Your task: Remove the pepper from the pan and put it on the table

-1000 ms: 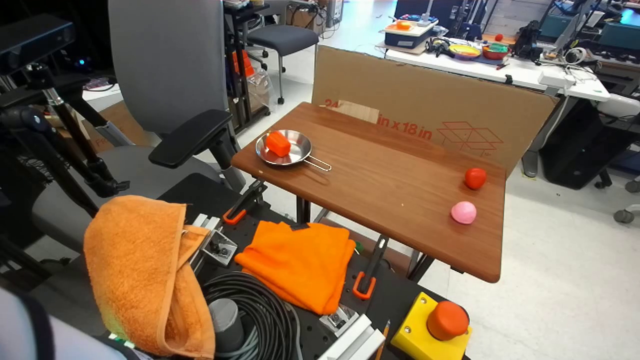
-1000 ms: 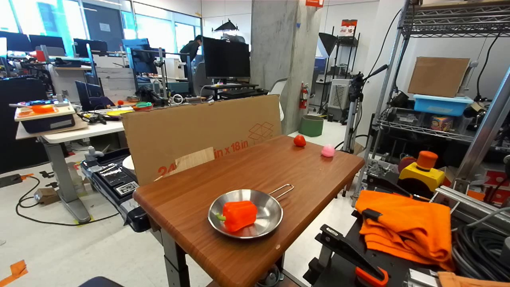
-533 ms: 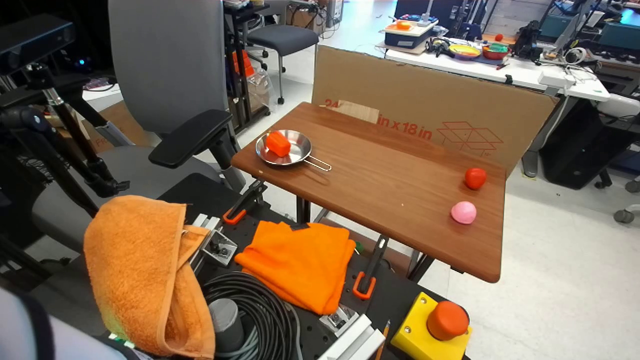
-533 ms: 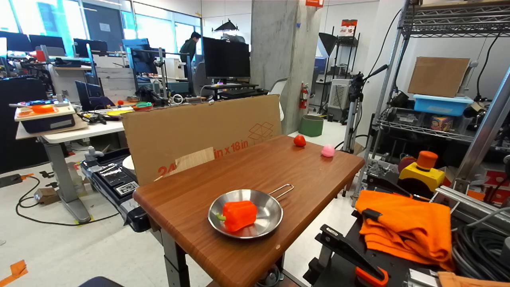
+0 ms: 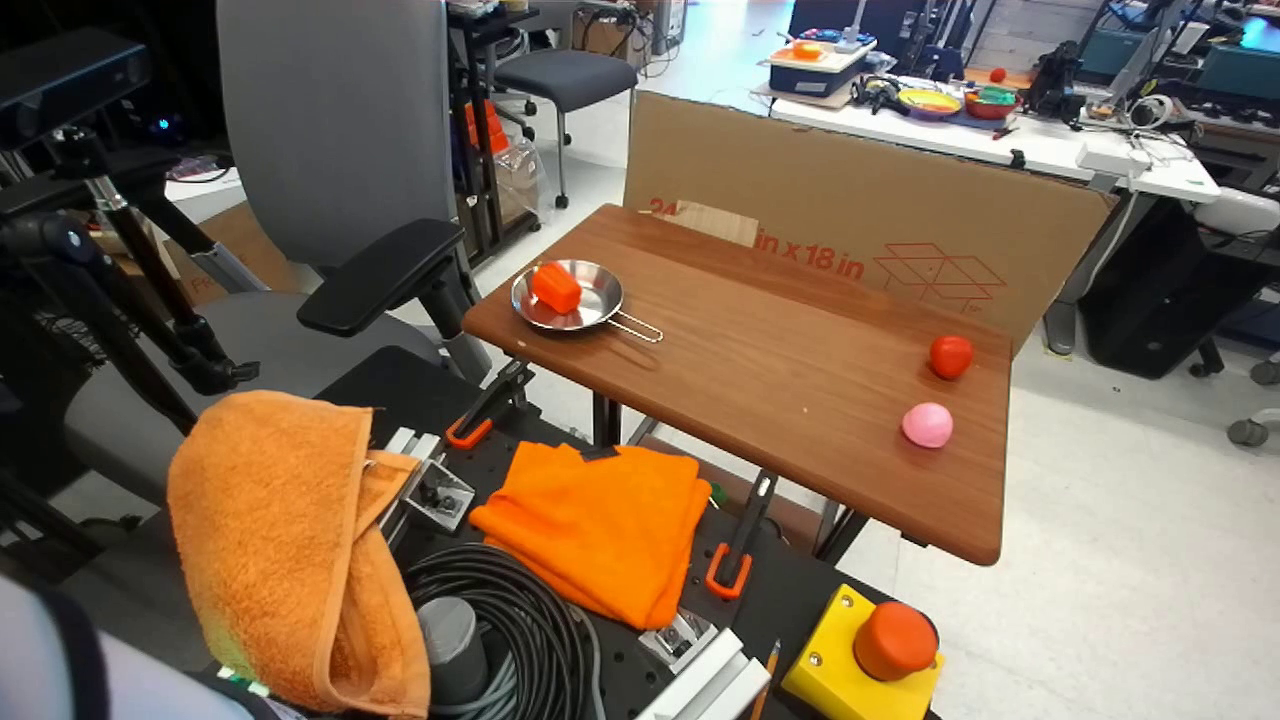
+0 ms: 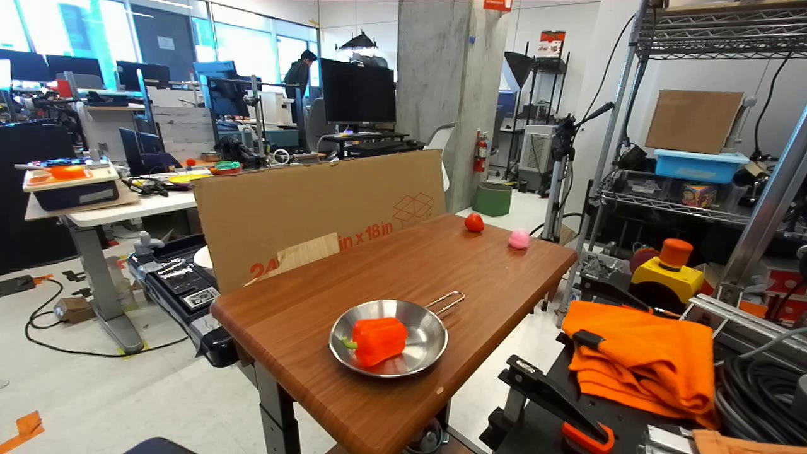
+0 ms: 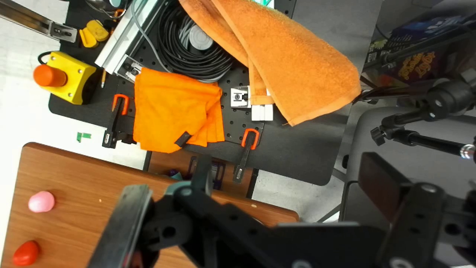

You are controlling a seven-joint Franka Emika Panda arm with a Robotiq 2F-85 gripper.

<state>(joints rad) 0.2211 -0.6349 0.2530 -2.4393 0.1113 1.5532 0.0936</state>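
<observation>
The red-orange pepper (image 6: 379,341) lies on its side inside the silver pan (image 6: 421,334), its green stem pointing over the rim side away from the handle. An exterior view from another place also has the pepper (image 5: 556,288) in the pan (image 5: 601,292), near one short end of the brown table (image 5: 760,345). My gripper (image 7: 293,176) appears only in the wrist view. Its jaws stand wide apart, with nothing between them, high over the gap between table and black bench. There the gripper's body hides the pepper and nearly all of the pan.
A red tomato-like thing (image 5: 951,357) and a pink ball (image 5: 928,425) sit at the table's far end from the pan. A cardboard wall (image 5: 850,200) lines one long side. Clamps, an orange cloth (image 7: 174,111), a towel (image 7: 293,63) and a yellow button box (image 7: 70,76) crowd the bench.
Pepper, pan and table things have stayed where they were in both exterior views. Only a person far in the background has straightened up a little.
</observation>
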